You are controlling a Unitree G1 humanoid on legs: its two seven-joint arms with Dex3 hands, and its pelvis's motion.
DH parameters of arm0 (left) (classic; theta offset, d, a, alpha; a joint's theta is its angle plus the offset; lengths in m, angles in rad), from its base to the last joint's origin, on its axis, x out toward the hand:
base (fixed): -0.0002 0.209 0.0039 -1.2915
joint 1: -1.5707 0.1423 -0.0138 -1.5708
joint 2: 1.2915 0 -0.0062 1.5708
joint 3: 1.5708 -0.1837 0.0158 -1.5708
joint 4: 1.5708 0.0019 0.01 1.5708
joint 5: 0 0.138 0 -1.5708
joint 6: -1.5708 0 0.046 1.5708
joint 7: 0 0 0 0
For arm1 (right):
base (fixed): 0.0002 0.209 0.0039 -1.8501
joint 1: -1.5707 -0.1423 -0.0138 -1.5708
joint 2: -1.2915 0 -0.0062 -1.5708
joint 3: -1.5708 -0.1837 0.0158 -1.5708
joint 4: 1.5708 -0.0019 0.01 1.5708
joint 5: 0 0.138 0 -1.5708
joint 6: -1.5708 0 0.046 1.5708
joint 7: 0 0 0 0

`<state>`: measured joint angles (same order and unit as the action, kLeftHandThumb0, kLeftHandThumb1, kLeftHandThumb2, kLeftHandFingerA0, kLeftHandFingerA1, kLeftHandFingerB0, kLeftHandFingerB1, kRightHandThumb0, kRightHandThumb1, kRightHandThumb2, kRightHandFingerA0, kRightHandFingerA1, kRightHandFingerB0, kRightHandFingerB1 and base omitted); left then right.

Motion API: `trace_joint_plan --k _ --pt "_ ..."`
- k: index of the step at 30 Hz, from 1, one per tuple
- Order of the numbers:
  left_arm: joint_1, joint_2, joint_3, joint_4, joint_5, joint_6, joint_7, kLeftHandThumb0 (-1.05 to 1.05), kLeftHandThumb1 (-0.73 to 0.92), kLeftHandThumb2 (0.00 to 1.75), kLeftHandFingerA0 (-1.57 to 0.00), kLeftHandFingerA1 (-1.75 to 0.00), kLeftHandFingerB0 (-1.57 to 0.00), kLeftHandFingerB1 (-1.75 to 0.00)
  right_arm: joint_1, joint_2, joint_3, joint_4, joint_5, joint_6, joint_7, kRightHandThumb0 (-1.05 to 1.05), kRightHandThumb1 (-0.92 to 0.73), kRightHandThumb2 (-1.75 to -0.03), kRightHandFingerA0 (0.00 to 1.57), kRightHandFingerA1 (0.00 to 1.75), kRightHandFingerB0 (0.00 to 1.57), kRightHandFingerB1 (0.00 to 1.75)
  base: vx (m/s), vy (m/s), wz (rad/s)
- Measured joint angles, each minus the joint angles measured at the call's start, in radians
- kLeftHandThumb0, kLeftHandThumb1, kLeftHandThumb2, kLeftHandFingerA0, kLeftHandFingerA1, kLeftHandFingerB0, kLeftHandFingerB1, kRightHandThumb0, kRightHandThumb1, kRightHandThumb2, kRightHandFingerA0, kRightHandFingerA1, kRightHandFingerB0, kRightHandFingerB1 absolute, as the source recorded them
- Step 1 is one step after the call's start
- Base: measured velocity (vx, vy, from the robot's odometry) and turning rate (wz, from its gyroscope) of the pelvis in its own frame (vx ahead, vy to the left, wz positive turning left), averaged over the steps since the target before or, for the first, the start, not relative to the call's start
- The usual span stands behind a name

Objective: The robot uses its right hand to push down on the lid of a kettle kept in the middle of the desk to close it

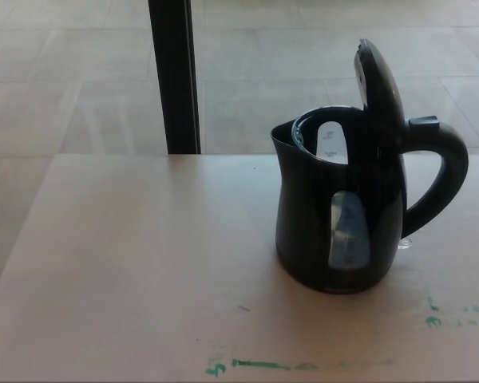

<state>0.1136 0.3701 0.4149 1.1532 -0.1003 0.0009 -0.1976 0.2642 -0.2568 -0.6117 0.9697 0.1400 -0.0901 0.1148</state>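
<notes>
Pale wooden desk [144, 263], green paint marks [259, 365] noted near front edge. Black kettle [335, 231] stood centre-right, lid [379, 84] raised upright. No legible writing. Neither robot hand was seen; state undetermined.

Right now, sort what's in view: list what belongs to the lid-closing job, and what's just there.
Job:
- kettle
- lid, standing open
- desk

Just there:
- green marks on the desk
- black post
- tiled floor

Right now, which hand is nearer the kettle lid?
Neither can be judged: no hand shows in the head view. The kettle stands on the desk with its lid upright, open.
</notes>
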Motion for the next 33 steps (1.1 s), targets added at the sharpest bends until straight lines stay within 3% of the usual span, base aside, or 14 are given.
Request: trace_joint_plan --k 2,3,4,6,12,17,18,19,21,23,30,31,32,33 --pt "-0.007 0.007 0.029 0.016 -0.012 0.0 -0.012 -0.86 0.72 1.1 -0.42 -0.58 -0.32 -0.52 -0.002 -0.003 -0.043 -0.001 0.024 -0.01 0.009 -0.91 -0.87 -0.67 0.8 0.93 0.64 0.8 0.0 0.0 0.0" --pt "-0.01 0.011 0.045 0.025 -0.022 0.0 -0.02 -0.88 0.92 0.69 -0.47 -0.47 -0.35 -0.4 -0.005 -0.007 -0.069 -0.002 0.039 -0.016 0.017 -0.93 -0.9 -0.68 0.78 0.89 0.6 0.8 0.0 0.0 0.0" --pt "-0.014 0.016 0.064 0.035 -0.032 0.001 -0.031 -0.88 0.92 0.68 -0.48 -0.48 -0.36 -0.4 -0.008 -0.013 -0.093 -0.002 0.055 -0.027 0.027 -0.89 -0.68 -1.23 0.83 0.85 0.65 0.79 0.0 0.0 0.0" --pt "-0.018 0.024 0.09 0.049 -0.046 0.001 -0.047 -0.88 0.92 0.68 -0.47 -0.47 -0.38 -0.41 -0.025 -0.029 -0.133 -0.011 0.08 -0.044 0.04 -0.97 -0.86 -0.66 0.85 0.84 0.67 0.75 0.0 0.0 0.0" --pt "-0.028 0.03 0.128 0.069 -0.08 0.001 -0.086 -0.83 0.72 1.1 -0.45 -0.58 -0.34 -0.52 -0.125 -0.093 -0.23 -0.094 0.158 -0.069 0.061 -0.94 -0.91 -0.67 0.81 0.79 0.63 0.72 0.0 0.0 0.0" --pt "-0.036 0.036 0.144 0.079 -0.101 0.002 -0.103 -0.88 0.92 0.68 -0.46 -0.47 -0.39 -0.42 -0.283 -0.156 -0.262 -0.247 0.215 -0.056 0.041 -0.91 -0.9 -0.66 0.72 0.6 0.58 0.51 0.0 0.0 0.0" --pt "-0.037 0.038 0.146 0.081 -0.106 0.002 -0.107 -0.88 0.92 0.68 -0.47 -0.47 -0.4 -0.41 -0.313 -0.174 -0.265 -0.279 0.227 -0.046 0.037 -0.86 -0.67 -1.14 0.66 0.63 0.53 0.57 0.0 0.0 0.0" --pt "-0.038 0.04 0.146 0.082 -0.11 0.002 -0.111 -0.88 0.92 0.68 -0.49 -0.48 -0.41 -0.42 -0.336 -0.188 -0.267 -0.301 0.236 -0.037 0.032 -0.91 -0.88 -0.67 0.72 0.53 0.59 0.44 0.01 0.006 0.11" --pt "-0.039 0.046 0.146 0.087 -0.114 0.002 -0.113 -0.95 0.76 0.86 -0.5 -0.54 -0.37 -0.47 -0.38 -0.211 -0.266 -0.344 0.255 -0.02 0.021 -0.9 -0.62 -1.08 0.76 0.6 0.6 0.52 0.01 0.001 0.03" --pt "-0.037 0.047 0.145 0.088 -0.115 0.002 -0.113 -0.94 0.78 0.84 -0.49 -0.53 -0.37 -0.46 -0.407 -0.211 -0.252 -0.419 0.262 0.0 0.011 -0.94 -0.7 -0.64 0.9 0.45 0.79 0.43 0.0 0.0 0.0" --pt "-0.042 0.047 0.143 0.088 -0.117 0.002 -0.114 -0.89 0.73 1.11 -0.45 -0.58 -0.35 -0.52 -0.473 -0.21 -0.154 -0.655 0.277 0.071 -0.001 -0.78 -0.89 -0.7 0.51 0.49 0.38 0.42 0.0 0.0 0.0" --pt "-0.043 0.047 0.143 0.088 -0.117 0.002 -0.114 -0.89 0.92 0.68 -0.53 -0.5 -0.44 -0.43 -0.478 -0.21 -0.132 -0.689 0.276 0.081 -0.002 -0.72 -0.92 -0.68 0.52 0.5 0.39 0.43 0.0 0.0 0.0" --pt "-0.042 0.047 0.143 0.088 -0.117 0.002 -0.115 -0.87 0.91 0.68 -0.51 -0.49 -0.4 -0.42 -0.485 -0.21 -0.108 -0.72 0.275 0.091 -0.004 -0.62 -0.73 -1.14 0.43 0.62 0.23 0.51 0.0 0.0 0.0" --pt "-0.042 0.047 0.143 0.089 -0.118 0.002 -0.115 -0.86 0.92 0.68 -0.53 -0.5 -0.42 -0.42 -0.499 -0.21 -0.068 -0.765 0.273 0.109 -0.008 -0.69 -0.92 -0.71 0.53 0.51 0.37 0.42 0.0 0.0 0.0"
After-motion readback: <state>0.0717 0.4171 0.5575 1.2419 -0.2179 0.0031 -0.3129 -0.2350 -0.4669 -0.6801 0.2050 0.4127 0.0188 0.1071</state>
